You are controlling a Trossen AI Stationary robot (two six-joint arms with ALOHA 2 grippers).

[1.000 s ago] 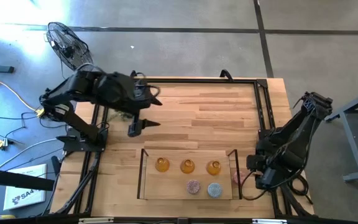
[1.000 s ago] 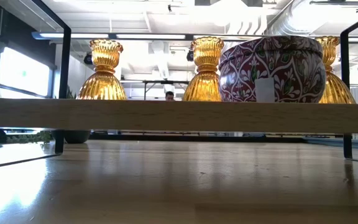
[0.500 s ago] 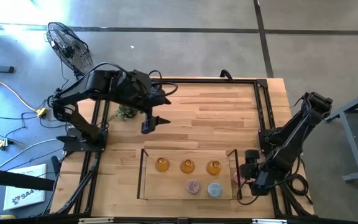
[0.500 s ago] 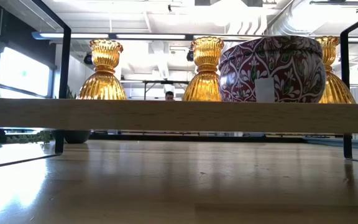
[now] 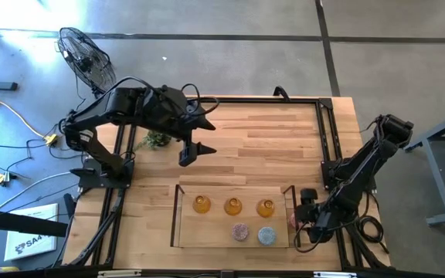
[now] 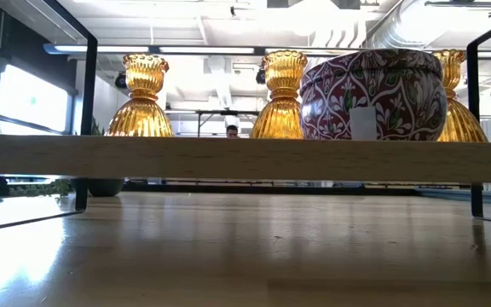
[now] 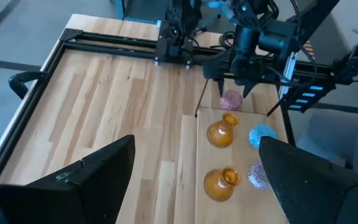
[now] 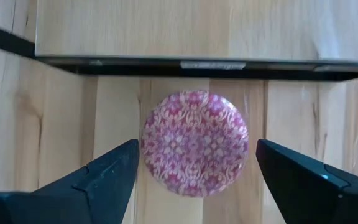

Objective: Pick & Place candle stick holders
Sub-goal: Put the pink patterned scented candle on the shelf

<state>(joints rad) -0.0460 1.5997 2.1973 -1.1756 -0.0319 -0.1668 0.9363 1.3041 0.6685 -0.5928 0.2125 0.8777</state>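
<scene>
Right pincer (image 8: 194, 180) hangs with fingers spread wide and empty over a pink patterned holder (image 8: 195, 143), which sits on the bench (image 5: 269, 139) just outside the right end of a low wooden shelf (image 5: 207, 232). On the shelf stand three amber holders (image 5: 232, 206) in a row, with a mauve holder (image 5: 240, 232) and a light blue holder (image 5: 266, 235) nearer the front edge. Left pincer (image 5: 191, 152), also wide open and holding nothing, hovers over bare bench behind the shelf, near a green leafy plant (image 5: 157, 139).
</scene>
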